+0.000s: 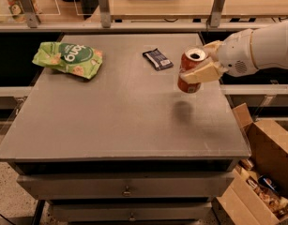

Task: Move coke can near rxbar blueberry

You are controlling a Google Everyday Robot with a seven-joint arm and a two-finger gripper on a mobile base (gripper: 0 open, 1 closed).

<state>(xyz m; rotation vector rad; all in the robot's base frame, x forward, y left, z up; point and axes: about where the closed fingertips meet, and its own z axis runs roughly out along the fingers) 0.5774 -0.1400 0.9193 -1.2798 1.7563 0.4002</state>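
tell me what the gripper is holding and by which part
The gripper holds the coke can by its sides around mid-height, in the air above the table.

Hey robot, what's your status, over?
Gripper over table's right side, jaws shut on coke can. Can held above surface. Nothing between it and rxbar blueberry, close left.

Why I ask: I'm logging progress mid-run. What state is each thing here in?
coke can: held clear of the table, roughly upright, its shadow below.
pincer: shut on the coke can, over the table's right side.
rxbar blueberry: lying flat on the table, left of the can, apart from it.
green chip bag: lying crinkled near the table's far-left corner.
drawers: closed.
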